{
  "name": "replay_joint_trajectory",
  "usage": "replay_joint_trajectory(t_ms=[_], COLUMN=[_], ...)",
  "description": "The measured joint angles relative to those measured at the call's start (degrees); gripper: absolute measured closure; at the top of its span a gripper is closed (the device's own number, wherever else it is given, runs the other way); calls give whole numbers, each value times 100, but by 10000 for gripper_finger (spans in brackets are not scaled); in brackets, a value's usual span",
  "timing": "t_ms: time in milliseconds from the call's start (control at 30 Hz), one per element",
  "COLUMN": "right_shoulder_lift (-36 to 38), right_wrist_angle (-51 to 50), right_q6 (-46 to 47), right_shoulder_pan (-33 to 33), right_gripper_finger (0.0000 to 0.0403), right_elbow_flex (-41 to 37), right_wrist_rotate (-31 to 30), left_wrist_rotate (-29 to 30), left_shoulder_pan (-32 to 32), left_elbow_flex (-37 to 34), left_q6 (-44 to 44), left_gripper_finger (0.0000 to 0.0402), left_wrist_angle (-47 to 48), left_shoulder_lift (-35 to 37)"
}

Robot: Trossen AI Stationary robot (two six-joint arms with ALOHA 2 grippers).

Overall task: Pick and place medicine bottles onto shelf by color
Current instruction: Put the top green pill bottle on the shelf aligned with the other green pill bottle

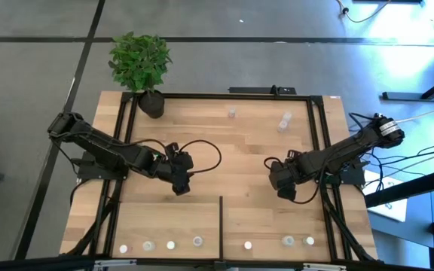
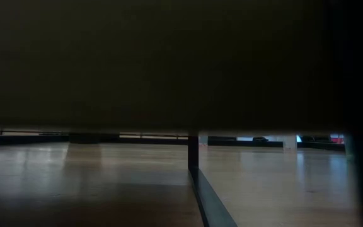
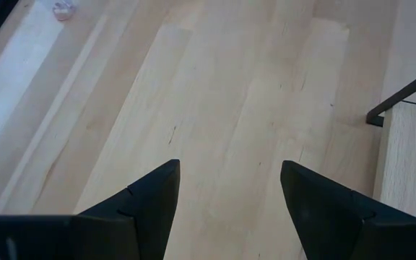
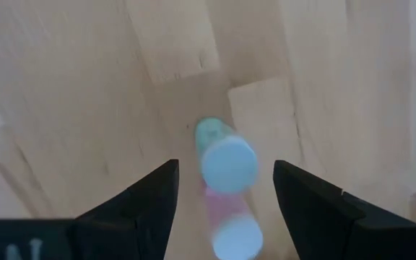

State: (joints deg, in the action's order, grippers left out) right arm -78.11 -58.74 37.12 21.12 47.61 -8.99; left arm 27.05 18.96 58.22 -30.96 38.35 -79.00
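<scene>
Over the light-wood table top, the right claw stands apart, two bottles between its fingers; the left claw gapes empty.

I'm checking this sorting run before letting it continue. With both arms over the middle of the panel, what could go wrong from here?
1. The right hand is open over two bottles lying close together; closing could grab both or knock one rolling.
2. The left hand is open over bare table top, so closing there would catch nothing.
3. The placed row stands near the front rail and could be tipped.
</scene>
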Motion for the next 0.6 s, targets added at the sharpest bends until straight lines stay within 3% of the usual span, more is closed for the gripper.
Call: replay_joint_trajectory(t_ms=[600], right_shoulder_lift=[0], right_wrist_angle=[1132], right_q6=[531], right_shoulder_pan=[0], right_gripper_finger=[175], right_elbow_flex=[-711], right_wrist_rotate=[-88], left_wrist_rotate=[0], left_shoulder_pan=[0], left_elbow_flex=[0], left_q6=[0], left_gripper_finger=[168], left_wrist_angle=[0], left_shoulder_lift=[0])
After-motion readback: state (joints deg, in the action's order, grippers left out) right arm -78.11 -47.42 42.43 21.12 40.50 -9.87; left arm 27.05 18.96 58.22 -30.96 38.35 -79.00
